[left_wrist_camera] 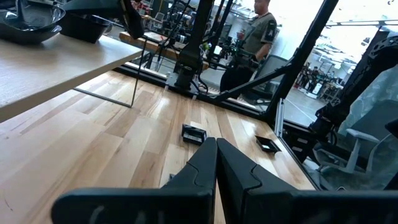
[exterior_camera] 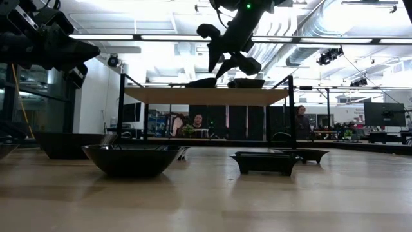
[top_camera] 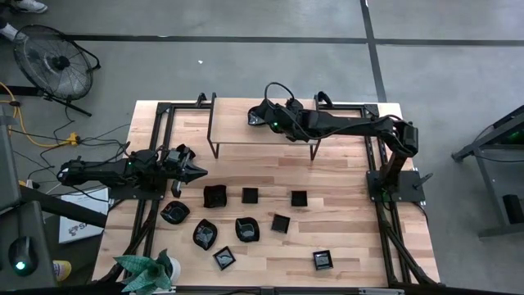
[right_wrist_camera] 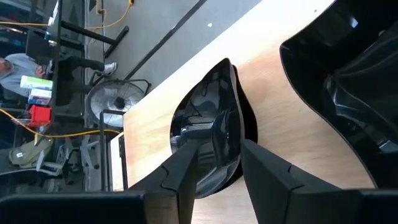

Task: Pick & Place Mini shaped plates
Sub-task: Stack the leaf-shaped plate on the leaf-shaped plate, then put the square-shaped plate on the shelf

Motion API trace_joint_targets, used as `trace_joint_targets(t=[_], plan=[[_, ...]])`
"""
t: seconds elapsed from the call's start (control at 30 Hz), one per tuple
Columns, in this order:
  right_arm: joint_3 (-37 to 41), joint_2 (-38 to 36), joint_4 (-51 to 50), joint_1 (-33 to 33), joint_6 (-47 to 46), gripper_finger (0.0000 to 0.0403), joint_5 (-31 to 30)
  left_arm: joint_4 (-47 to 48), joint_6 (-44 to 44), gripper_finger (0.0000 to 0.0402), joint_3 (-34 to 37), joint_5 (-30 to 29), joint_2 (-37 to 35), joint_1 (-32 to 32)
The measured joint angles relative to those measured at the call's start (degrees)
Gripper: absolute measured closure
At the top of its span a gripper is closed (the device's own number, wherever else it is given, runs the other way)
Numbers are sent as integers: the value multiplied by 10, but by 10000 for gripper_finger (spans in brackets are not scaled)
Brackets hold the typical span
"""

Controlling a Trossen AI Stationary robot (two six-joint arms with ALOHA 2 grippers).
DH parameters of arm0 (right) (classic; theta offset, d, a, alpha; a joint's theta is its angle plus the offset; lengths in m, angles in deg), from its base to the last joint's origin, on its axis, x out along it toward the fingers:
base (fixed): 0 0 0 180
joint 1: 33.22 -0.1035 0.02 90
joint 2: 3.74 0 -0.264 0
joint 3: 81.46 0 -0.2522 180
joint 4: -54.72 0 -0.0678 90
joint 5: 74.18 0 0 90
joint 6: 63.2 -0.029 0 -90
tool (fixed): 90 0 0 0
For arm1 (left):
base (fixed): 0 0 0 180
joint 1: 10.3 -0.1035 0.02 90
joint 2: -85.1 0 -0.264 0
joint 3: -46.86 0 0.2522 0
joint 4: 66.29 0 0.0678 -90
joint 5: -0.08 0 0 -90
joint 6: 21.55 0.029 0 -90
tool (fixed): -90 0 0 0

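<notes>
The pale wooden worktop (top_camera: 344,238) carries a raised wooden shelf on thin dark metal legs (top_camera: 237,123) along its far edge. The right arm reaches across this shelf, and its pincer (top_camera: 258,117) hangs just above the shelf's middle; in the right wrist view the two dark fingers (right_wrist_camera: 186,171) stand apart, with a glossy black leaf-shaped mini plate (right_wrist_camera: 211,134) lying on the shelf top directly beyond them and a second glossy black dish (right_wrist_camera: 345,74) beside it. From table height both dishes show as low dark shapes on the shelf (exterior_camera: 206,96), under the pincer (exterior_camera: 228,64), which does not touch them.

The left arm waits over the worktop's left edge, its pincer (top_camera: 195,171) pressed together to a point, holding nothing.

The other small glossy black plates are spread over the near half of the worktop: a wavy-edged one (top_camera: 215,196), three small square ones in a triangle near the middle, roundish ones (top_camera: 174,213) nearer the left edge, and one square plate (top_camera: 322,260) toward the near right corner.

A green leafy plant in a white pot (top_camera: 147,270) stands at the near left corner.
</notes>
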Motion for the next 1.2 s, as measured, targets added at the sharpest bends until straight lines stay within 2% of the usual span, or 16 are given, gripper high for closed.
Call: trace_joint_targets(t=[0.67,1.2], plan=[[-2,-1,0,0,30,276,6,0,0,400,0,0,0,0],[-2,-54,19,-57,203,276,9,0,0,400,0,0,0,0]])
